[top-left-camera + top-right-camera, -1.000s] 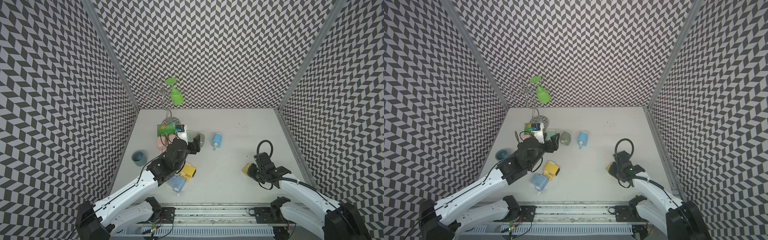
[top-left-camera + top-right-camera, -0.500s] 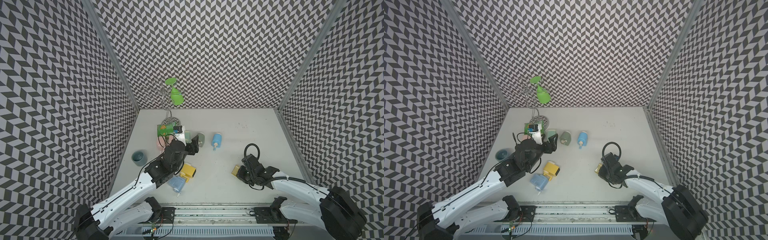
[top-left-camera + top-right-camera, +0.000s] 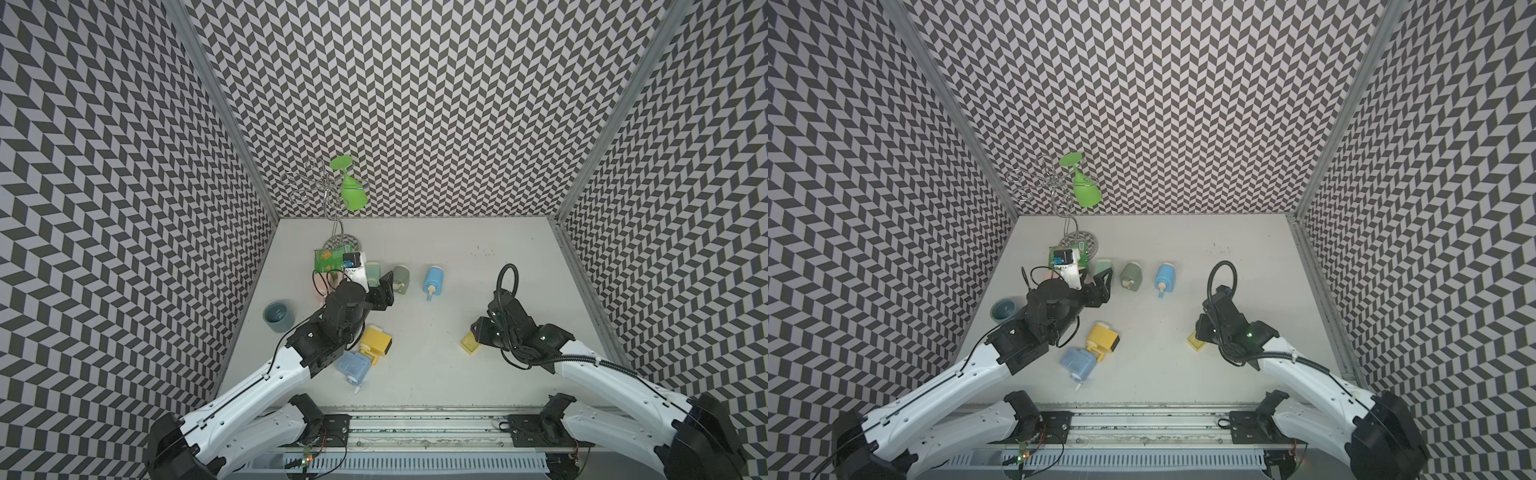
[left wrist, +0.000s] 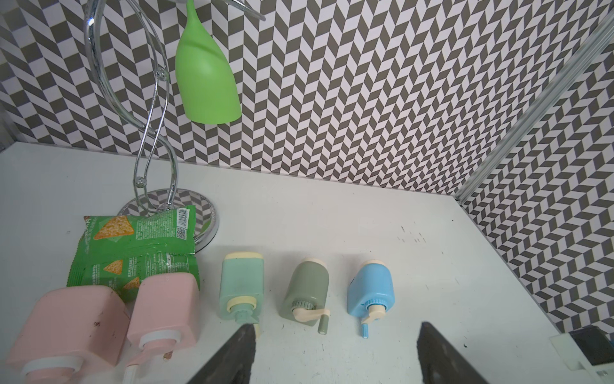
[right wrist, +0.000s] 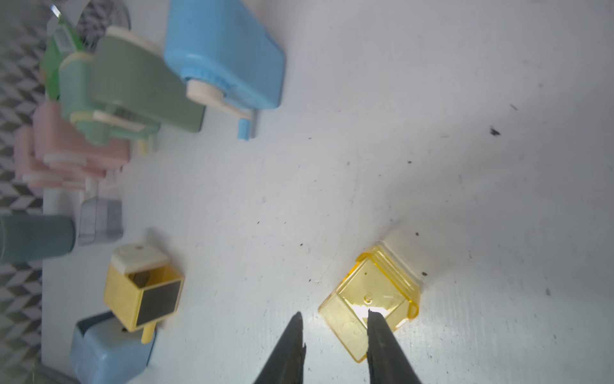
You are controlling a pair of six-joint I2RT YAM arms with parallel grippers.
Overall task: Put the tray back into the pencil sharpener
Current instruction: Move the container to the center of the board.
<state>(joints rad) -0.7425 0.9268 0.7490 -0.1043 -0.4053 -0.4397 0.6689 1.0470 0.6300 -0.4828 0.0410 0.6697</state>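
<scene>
The clear yellow tray [image 5: 372, 292] lies on the white table, to the right of the middle in both top views [image 3: 469, 345] [image 3: 1195, 341]. My right gripper [image 5: 334, 313] is low over it and open. Both fingertips are raised above the table, clear of the tray. The yellow pencil sharpener [image 5: 143, 289] lies left of centre [image 3: 376, 341], its dark slot empty. My left gripper [image 4: 336, 325] hangs open and empty above the row of sharpeners.
A blue sharpener [image 3: 353, 365] touches the yellow one. Pink [image 4: 66, 329], teal [image 4: 242, 286], olive [image 4: 309, 289] and light-blue [image 4: 370, 292] sharpeners lie in a row. A chips bag [image 4: 133, 239], a chrome glass stand [image 4: 156, 109] with a green glass, and a teal cup [image 3: 278, 316] are on the left.
The right gripper carried the tray leftward along the table, then its jaws parted and let go of it. The left arm stayed almost still.
</scene>
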